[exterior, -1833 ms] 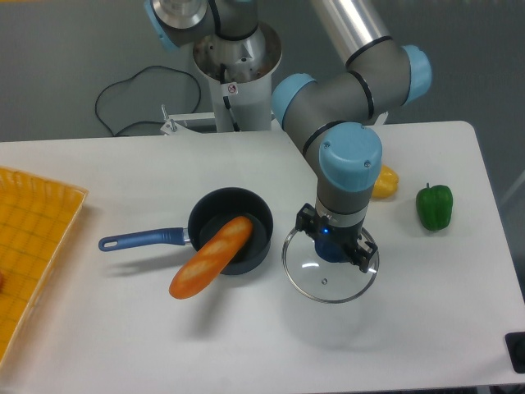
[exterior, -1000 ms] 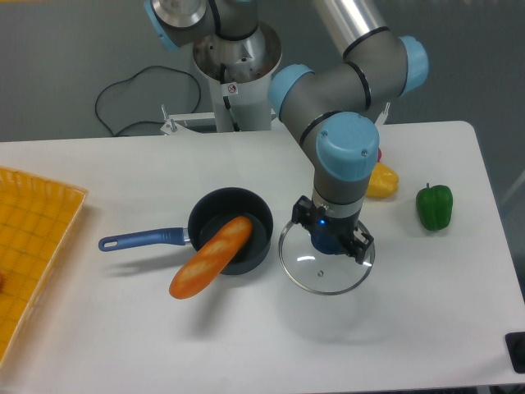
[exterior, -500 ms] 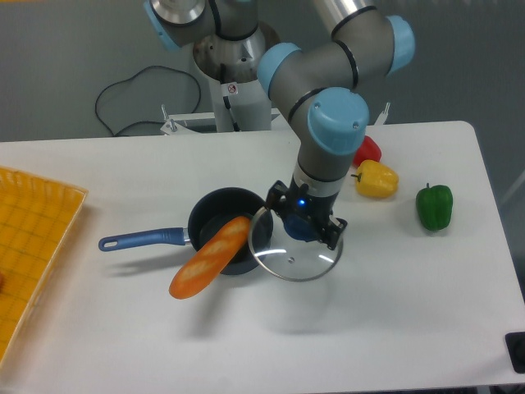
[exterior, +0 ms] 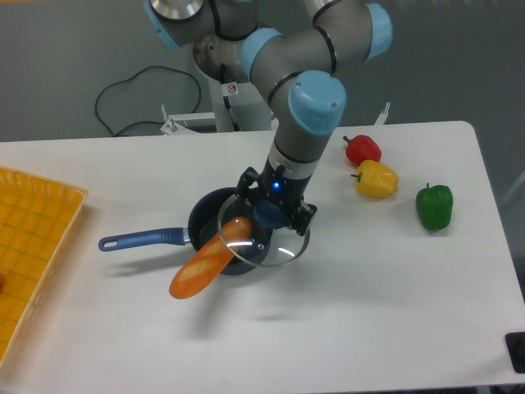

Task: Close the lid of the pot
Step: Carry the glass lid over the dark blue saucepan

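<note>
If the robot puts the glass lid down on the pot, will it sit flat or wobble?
Probably wobble: the bread sticks out over the pot rim, so the lid would likely rest tilted on it. Its smooth glass might slide off.

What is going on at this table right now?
The arm's gripper holds the glass lid by its blue knob, with the lid partly over the dark pot, offset to the right. A bread roll leans out of the pot over its front rim, so the lid may not seat flat. Red, yellow and green peppers lie to the right.
</note>
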Robot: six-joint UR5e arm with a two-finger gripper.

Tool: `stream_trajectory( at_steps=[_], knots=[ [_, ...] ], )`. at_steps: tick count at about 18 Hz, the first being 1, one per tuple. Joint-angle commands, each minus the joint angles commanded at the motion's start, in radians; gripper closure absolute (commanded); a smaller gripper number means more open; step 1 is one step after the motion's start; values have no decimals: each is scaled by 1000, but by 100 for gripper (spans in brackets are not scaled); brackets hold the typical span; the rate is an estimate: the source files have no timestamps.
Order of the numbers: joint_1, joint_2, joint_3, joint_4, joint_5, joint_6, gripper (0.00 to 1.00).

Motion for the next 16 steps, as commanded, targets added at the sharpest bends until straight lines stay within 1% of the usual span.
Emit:
stream_trajectory(
  at_steps=[2, 4, 5, 11, 14, 16],
  knots=[
    [0, 26, -34, 35, -2, -2, 59],
    [-3, 49, -83, 101, -2, -3, 59],
    [-5, 60, -103, 118, -2, -2, 59],
    [-6, 103, -161, 136, -2, -5, 59],
    [-20, 104, -181, 161, 0, -15, 59],
    [-29, 101, -193, 187, 4, -34, 59]
  ],
)
